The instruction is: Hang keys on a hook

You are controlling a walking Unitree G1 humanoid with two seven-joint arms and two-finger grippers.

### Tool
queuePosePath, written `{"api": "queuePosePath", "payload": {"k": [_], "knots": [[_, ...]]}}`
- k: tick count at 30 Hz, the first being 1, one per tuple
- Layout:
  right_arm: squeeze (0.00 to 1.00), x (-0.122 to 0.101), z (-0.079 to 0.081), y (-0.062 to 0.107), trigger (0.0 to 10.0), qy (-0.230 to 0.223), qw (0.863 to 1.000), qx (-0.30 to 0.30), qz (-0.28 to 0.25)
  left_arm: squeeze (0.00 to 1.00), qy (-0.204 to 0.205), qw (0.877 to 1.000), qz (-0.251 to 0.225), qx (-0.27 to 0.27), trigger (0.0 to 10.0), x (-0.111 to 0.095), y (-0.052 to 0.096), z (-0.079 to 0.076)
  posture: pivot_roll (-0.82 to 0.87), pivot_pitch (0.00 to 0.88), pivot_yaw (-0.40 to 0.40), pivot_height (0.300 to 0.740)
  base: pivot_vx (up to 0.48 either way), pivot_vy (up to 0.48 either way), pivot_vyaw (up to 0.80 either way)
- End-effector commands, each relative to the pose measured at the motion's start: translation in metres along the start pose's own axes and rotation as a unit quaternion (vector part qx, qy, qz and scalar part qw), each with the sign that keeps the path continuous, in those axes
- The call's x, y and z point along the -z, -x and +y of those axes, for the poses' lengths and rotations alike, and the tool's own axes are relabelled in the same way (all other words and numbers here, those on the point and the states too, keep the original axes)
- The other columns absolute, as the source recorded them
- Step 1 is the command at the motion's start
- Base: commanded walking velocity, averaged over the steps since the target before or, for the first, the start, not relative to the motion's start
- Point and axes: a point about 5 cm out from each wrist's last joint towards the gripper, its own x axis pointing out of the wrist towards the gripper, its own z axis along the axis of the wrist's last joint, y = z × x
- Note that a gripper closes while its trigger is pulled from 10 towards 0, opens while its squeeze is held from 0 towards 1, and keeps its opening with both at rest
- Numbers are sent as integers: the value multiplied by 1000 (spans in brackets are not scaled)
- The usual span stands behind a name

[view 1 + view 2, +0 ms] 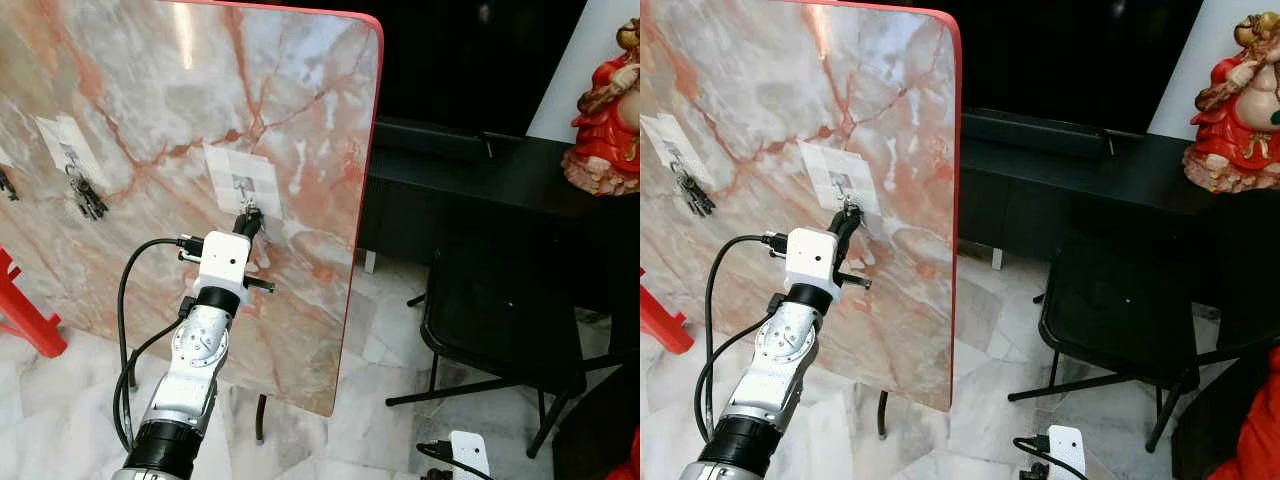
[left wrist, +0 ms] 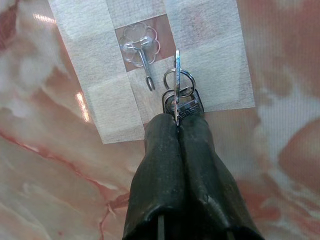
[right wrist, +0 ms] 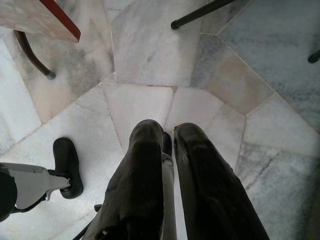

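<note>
Upended marble table [image 1: 300, 60], red-edged, top facing the robot.

Count on the table top:
- Three white tape patches, each with one hook: two on the left, one nearer the right edge [image 1: 240, 178].
- Two dark key bunches [image 1: 88, 198] already hanging, one from each hook on the left.
- One clear hook [image 2: 142, 50] with a flower-shaped base and a metal prong on the right-hand patch, bare.
- One set of keys [image 2: 179, 97] in the left tool [image 2: 176, 120], beside that hook.

Left arm: raised and stretched forward, wrist angled up toward the right-hand patch.

Left tool: fingers pressed together, clamped on the key heads; key ring standing up past the fingertips, just beside the hook prong, not over it.

Right tool [image 3: 167, 137]: low, pointing down at the marble floor [image 3: 150, 60]; fingers nearly together with a narrow gap, gripping nothing.

Also present: one black chair [image 1: 500, 320], one red figurine [image 1: 610, 110] on a dark cabinet.
</note>
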Motion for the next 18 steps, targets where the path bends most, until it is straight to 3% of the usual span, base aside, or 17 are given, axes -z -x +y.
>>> {"api": "queuePosePath", "payload": {"k": [1,18], "knots": [[0,-2,-1,0,10000,4,1000,0,-3,0,-4,1000,-4,-7,10000,-3,-2,3,32,14,-29,740,0,0,0],[0,-2,0,0,10000,19,1000,-3,-1,0,-1,1000,5,-10,10000,-1,3,-2,36,0,-25,740,0,0,0]]}}
